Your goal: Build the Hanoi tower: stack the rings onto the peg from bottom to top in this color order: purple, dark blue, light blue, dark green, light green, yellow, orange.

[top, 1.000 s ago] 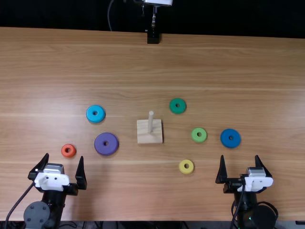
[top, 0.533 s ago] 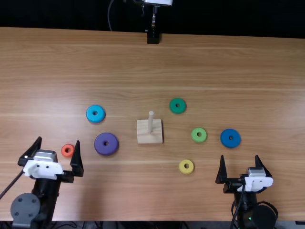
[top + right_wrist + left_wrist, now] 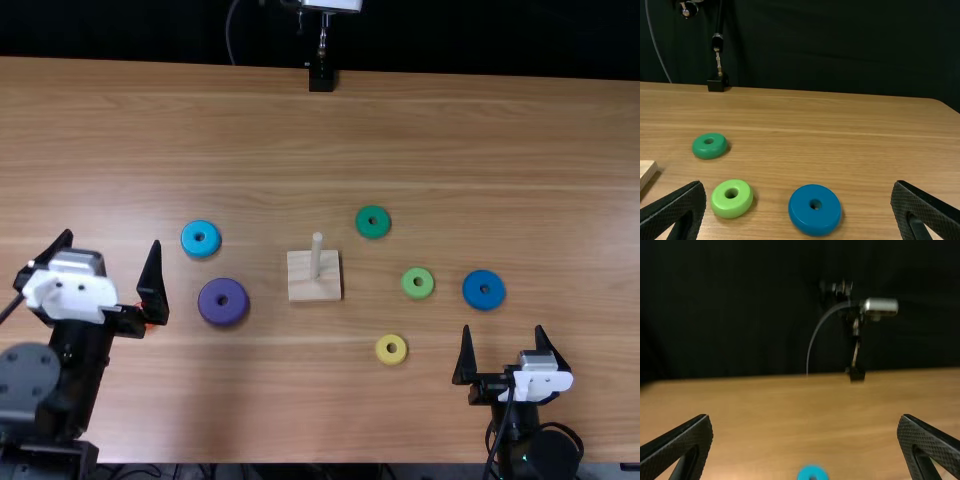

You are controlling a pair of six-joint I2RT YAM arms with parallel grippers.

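Observation:
In the top view my left gripper [image 3: 110,250] stands open at the left, partly covering the orange ring [image 3: 149,326]; in its wrist view the left gripper [image 3: 805,447] has nothing between its fingers. My right gripper [image 3: 502,345], at the lower right, is open too, as the right gripper [image 3: 799,207] is in its wrist view. The bare peg [image 3: 316,255] rises from its wooden base [image 3: 314,290]. Left of it lie the purple ring [image 3: 223,302] and light blue ring [image 3: 200,239]. Right of it are dark green [image 3: 373,222], light green [image 3: 418,283], yellow [image 3: 391,349] and dark blue [image 3: 484,290] rings.
A camera stand [image 3: 321,78] is at the table's far edge, with a thin cable beside it. The rings lie apart from one another on the wooden table [image 3: 480,140].
The left arm has moved forward and somewhat left, its gripper staying open and its arm now partly covering the orange ring. The right arm and the other rings have kept their places.

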